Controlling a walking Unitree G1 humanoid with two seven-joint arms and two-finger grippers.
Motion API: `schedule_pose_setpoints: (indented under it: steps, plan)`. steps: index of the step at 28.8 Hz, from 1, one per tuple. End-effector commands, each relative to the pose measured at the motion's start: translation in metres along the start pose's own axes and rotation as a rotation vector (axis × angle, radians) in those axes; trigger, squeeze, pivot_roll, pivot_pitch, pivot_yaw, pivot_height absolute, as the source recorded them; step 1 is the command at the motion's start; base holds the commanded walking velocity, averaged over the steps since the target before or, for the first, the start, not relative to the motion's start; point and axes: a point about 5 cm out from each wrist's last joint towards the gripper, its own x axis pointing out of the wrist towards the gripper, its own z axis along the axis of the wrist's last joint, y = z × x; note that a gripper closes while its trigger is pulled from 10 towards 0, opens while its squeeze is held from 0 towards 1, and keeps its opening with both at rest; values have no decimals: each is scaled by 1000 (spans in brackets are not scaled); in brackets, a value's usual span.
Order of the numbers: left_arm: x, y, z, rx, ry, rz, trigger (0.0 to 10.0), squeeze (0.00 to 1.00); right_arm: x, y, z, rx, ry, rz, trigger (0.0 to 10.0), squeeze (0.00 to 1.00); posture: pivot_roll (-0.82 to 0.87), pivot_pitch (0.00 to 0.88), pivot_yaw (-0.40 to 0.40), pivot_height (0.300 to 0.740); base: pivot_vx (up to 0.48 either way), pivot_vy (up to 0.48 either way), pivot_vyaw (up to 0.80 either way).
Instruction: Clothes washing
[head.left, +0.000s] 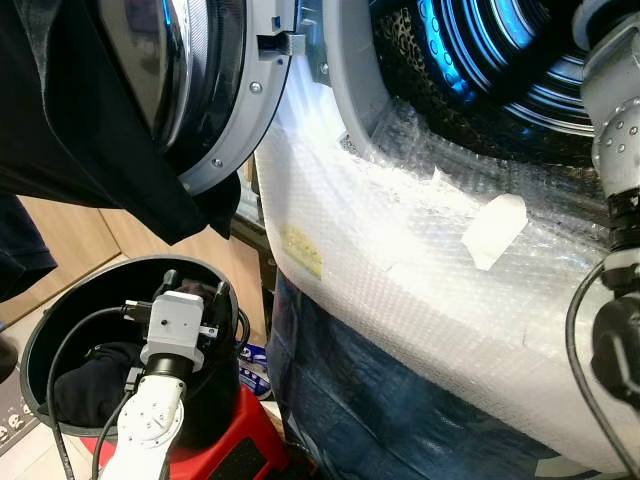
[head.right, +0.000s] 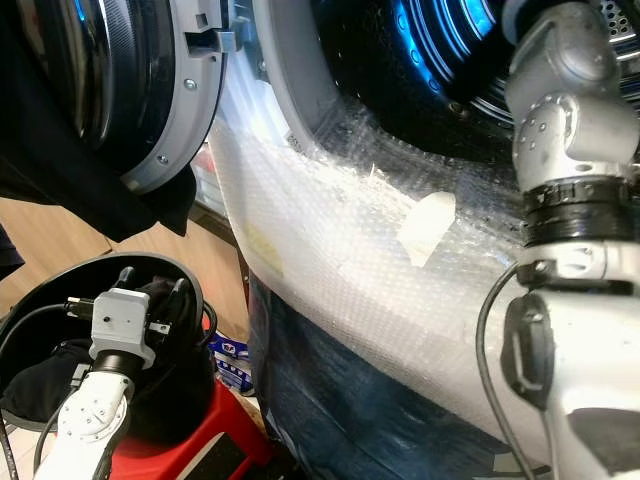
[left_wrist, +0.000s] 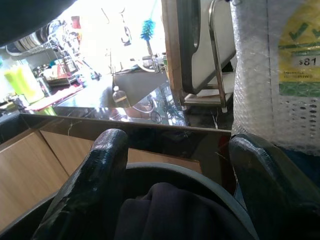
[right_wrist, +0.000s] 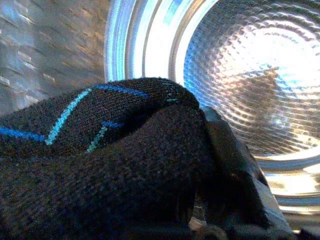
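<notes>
The left end effector (left_wrist: 175, 190) hangs over the black laundry bin (head.left: 60, 300), its fingers (left_wrist: 90, 180) spread apart with dark clothing (left_wrist: 170, 210) between and below them inside the bin. The right end effector (right_wrist: 215, 165) reaches into the washing machine drum (right_wrist: 250, 70) and is clamped on a dark knit garment (right_wrist: 100, 165) with blue stripes. Another dark garment (head.left: 80, 110) drapes over the open washer door (head.left: 235, 90), above the bin.
</notes>
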Motion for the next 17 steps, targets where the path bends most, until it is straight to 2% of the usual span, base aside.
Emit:
schedule_pose_setpoints:
  steps: [1, 2, 6, 10, 13, 17]
  plan:
    - [-3, -2, -6, 2, 22, -4, 10000, 0, 3, -7, 1, -18, -3, -35, 10000, 0, 43, 92, -49, 740, 0, 0, 0]
    - [-2, -1, -5, 3, 21, 0, 10000, 0, 2, -9, -4, -35, 15, -42, 10000, 1000, 48, 92, -46, 740, 0, 0, 0]
    - [1, 4, -4, -9, 22, 15, 10000, 0, 3, -19, -13, -52, 48, -97, 10000, 1000, 57, 102, -37, 740, 0, 0, 0]
    - [0, 4, -6, -42, 38, 33, 10000, 0, 2, -17, -19, -69, 65, -64, 10000, 1000, 50, 102, -39, 740, 0, 0, 0]
    - [5, -4, -2, 27, 2, -42, 10000, 0, 2, -17, -20, -70, 48, -52, 10000, 1000, 43, 122, -41, 740, 0, 0, 0]
    - [7, -2, -2, -25, 12, -6, 10000, 0, 2, -14, -26, -76, 65, -36, 10000, 1000, 34, 119, -27, 740, 0, 0, 0]
